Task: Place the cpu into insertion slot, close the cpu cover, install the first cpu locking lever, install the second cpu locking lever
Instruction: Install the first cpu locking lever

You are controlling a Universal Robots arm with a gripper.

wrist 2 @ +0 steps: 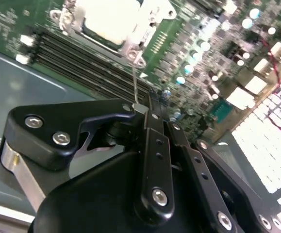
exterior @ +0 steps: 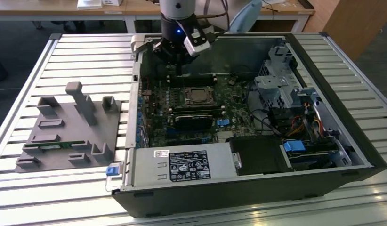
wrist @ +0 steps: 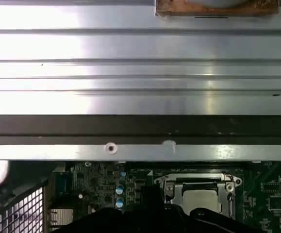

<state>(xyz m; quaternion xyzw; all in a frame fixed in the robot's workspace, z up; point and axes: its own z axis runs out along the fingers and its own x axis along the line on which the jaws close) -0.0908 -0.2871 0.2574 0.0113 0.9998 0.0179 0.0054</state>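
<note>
Inside the open computer case [exterior: 319, 155], the tool [exterior: 176, 70] is hanging over the green board [exterior: 234, 101], near the insertion slot [exterior: 197, 88]. The cpu [wrist 2: 106, 17] is lying in that slot, and the cpu cover [wrist 2: 130, 50] is lying flat around it, framing its pale top. In the second wrist view the tool's fingers [wrist 2: 155, 141] are pressing together, and the end of a thin locking lever [wrist 2: 135, 82] is touching their tip. The case is standing on a slatted metal surface [exterior: 86, 52], and a grey holder block [exterior: 68, 127] is sitting beside it at the exterior view's left.
</note>
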